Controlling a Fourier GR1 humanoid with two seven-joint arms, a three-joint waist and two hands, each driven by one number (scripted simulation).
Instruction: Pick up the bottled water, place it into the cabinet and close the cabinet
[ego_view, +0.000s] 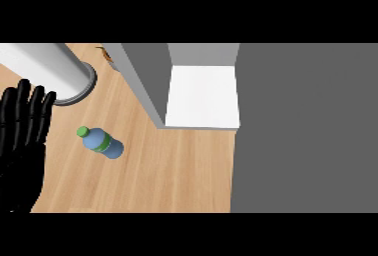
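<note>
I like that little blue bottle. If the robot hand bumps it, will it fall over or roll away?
The bottled water looks upright on the wooden counter, narrow with a small green cap, so a bump near the top could probably tip it. Once down, its round body would likely roll. It looks smooth, so perhaps slippery.

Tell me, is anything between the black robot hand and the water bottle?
No. In the head view, only bare wooden counter lies between the left robot hand and the water bottle.

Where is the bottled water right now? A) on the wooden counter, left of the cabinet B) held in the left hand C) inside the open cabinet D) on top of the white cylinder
A: the bottled water sits on the bare wooden counter, apart from the open left hand and the cabinet.
</note>
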